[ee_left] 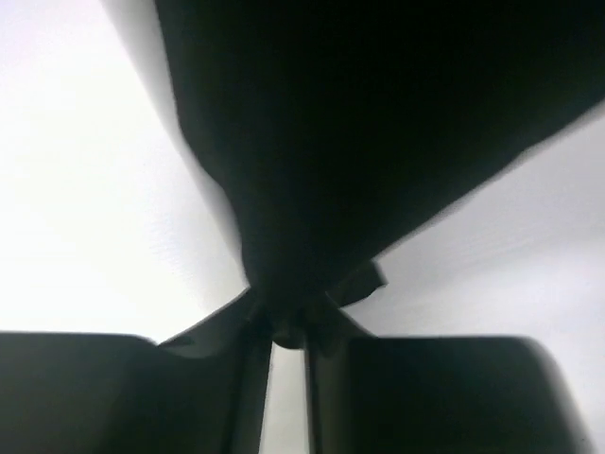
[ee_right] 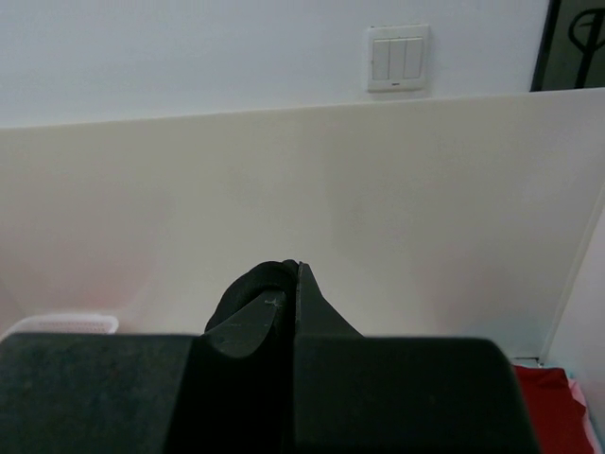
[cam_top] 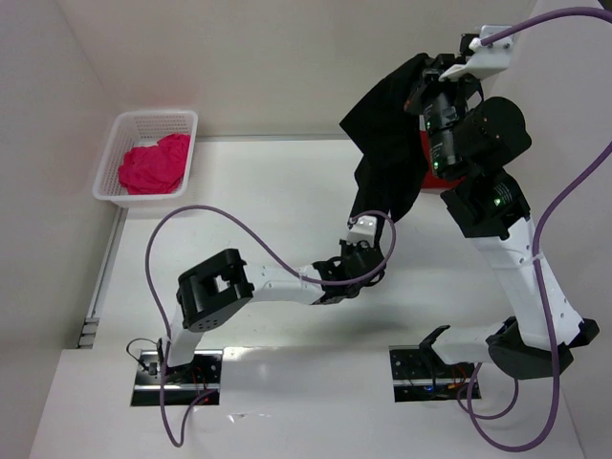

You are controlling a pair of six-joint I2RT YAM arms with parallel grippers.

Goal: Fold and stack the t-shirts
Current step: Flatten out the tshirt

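My right gripper (cam_top: 427,84) is raised high over the far right of the table (cam_top: 268,191), its jaws pressed together on a bunched fold of the black t-shirt (cam_top: 387,143). The shirt hangs from there as a soft, matte, creased drape that narrows toward the bottom. My left gripper (cam_top: 369,226) reaches in low near the middle of the table and is pinched on the shirt's lower edge, so the cloth runs between my two grips, clear of the table. The white tabletop is smooth, with open room to the left and toward me. The far edge meets a pale wall (ee_right: 284,180), and my right arm stands close to the right side wall. The dark red t-shirt (cam_top: 432,163) lies flat on the far right of the table, partly hidden behind the black cloth and my right arm. The pink t-shirt (cam_top: 153,164) sits crumpled in the white mesh basket (cam_top: 143,120) at the far left corner, well apart from both grippers.
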